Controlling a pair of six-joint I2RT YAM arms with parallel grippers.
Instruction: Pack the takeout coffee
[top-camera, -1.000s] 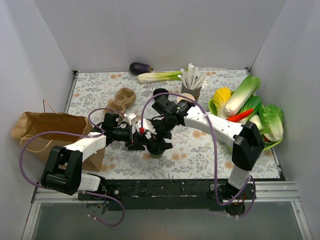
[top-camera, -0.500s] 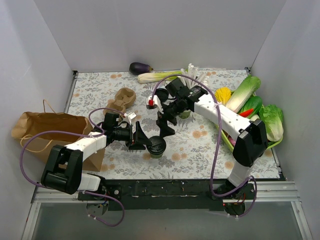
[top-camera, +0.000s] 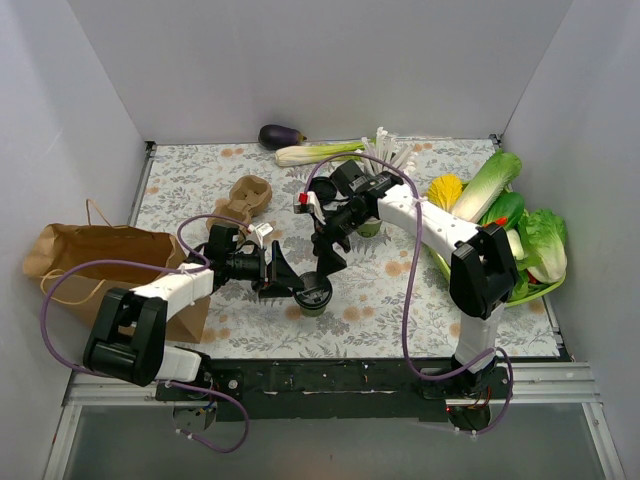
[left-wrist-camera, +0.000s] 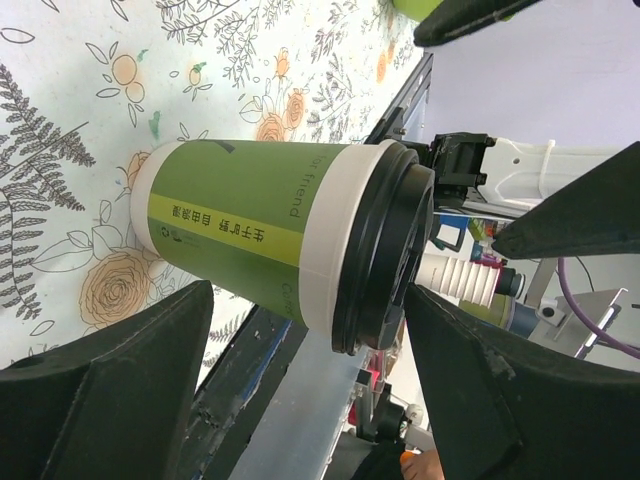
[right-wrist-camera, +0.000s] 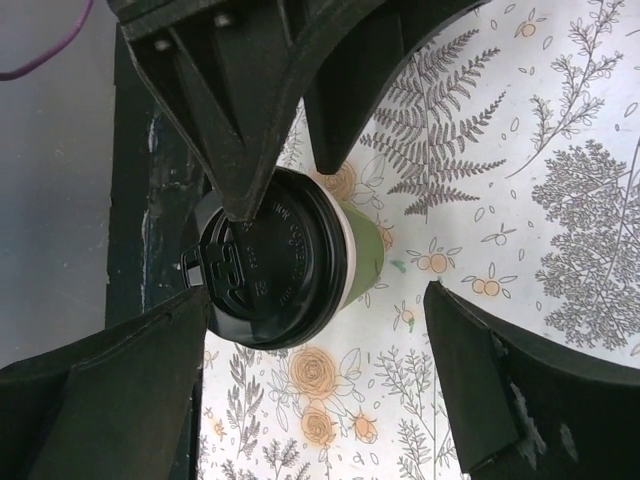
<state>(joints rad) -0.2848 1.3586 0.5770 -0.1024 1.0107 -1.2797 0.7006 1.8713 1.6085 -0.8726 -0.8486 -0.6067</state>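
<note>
Floral-print table (top-camera: 400, 300) is carrying the takeout coffee (top-camera: 314, 293), right of the paper bag (top-camera: 100, 262), its green side reading "friend". Left hand (top-camera: 290, 282), spread wide, is pointing at it without gripping; right hand (top-camera: 328, 258), also wide, is hovering empty.

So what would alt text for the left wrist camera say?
A lidded green-and-cream takeout coffee stands on the floral mat, appearing sideways in the rolled view. The open left gripper frames it with two black fingers in the foreground.
</note>
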